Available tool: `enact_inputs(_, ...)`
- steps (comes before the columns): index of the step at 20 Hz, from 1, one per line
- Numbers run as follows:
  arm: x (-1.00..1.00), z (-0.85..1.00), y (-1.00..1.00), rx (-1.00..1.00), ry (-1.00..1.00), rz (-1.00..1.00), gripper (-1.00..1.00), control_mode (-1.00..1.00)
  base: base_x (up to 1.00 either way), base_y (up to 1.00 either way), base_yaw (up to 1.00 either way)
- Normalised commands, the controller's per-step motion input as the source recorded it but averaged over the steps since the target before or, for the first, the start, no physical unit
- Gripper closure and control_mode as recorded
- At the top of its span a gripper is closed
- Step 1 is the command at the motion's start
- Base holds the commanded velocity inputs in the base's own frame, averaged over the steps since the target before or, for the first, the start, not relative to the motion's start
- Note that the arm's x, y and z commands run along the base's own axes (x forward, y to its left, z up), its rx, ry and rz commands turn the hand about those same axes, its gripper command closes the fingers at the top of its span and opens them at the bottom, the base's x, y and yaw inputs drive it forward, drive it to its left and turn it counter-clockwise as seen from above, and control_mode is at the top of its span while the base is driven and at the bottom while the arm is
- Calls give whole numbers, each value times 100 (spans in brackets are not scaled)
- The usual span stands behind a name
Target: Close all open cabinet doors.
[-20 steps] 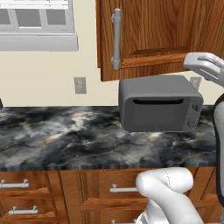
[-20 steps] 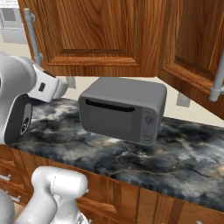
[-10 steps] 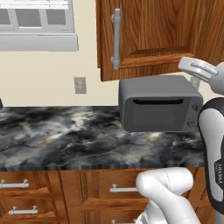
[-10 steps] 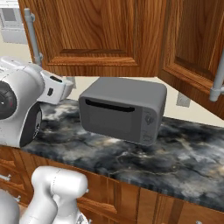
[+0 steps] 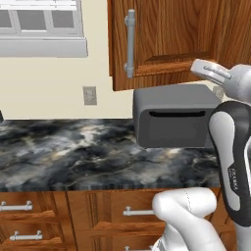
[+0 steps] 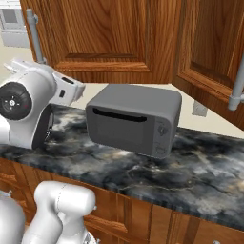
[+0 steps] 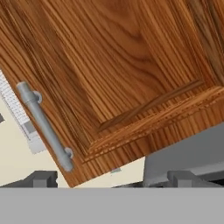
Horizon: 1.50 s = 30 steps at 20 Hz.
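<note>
A reddish-brown cabinet door (image 5: pixel 171 34) with a vertical silver bar handle (image 5: pixel 130 44) hangs above the counter, its handle edge angled out from the wall. In the hand view this door (image 7: pixel 113 65) and its handle (image 7: pixel 43 124) are close ahead. My gripper (image 7: pixel 113 179) is open, with nothing between its fingertips (image 7: pixel 41 178). The white hand (image 5: pixel 211 73) hovers out in front of the door's lower part, short of the door. A second cabinet door (image 6: pixel 209 52) at the right stands swung out towards the room, with its handle (image 6: pixel 237 86) on the free edge.
A grey toaster oven (image 6: pixel 133 119) sits on the dark marbled counter (image 5: pixel 63 152) directly under the doors. Wooden drawer fronts (image 5: pixel 29 211) with horizontal handles run below. A wall outlet (image 5: pixel 89 95) and a window sill (image 5: pixel 44 46) lie to the left.
The hand has crept a little towards the left door's lower edge, and the forearm has swung further into both base views. The doors have not moved.
</note>
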Motion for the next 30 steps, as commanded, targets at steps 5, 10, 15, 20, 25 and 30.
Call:
enact_inputs(5, 46, 7, 0, 0, 2, 0, -100, -100, 0, 0, 0)
enact_inputs(10, 50, 0, 0, 0, 0, 0, -100, -100, 0, 0, 0)
enact_inputs(15, 48, -3, 0, 0, 0, 0, -100, -100, 0, 0, 0)
enact_inputs(20, 48, -2, 0, 0, 0, 0, -100, -100, 0, 0, 0)
enact_inputs(25, 51, 0, 0, 0, 0, 0, -100, -100, 0, 0, 0)
enact_inputs(30, 52, 0, 0, 0, 0, 0, -100, -100, 0, 0, 0)
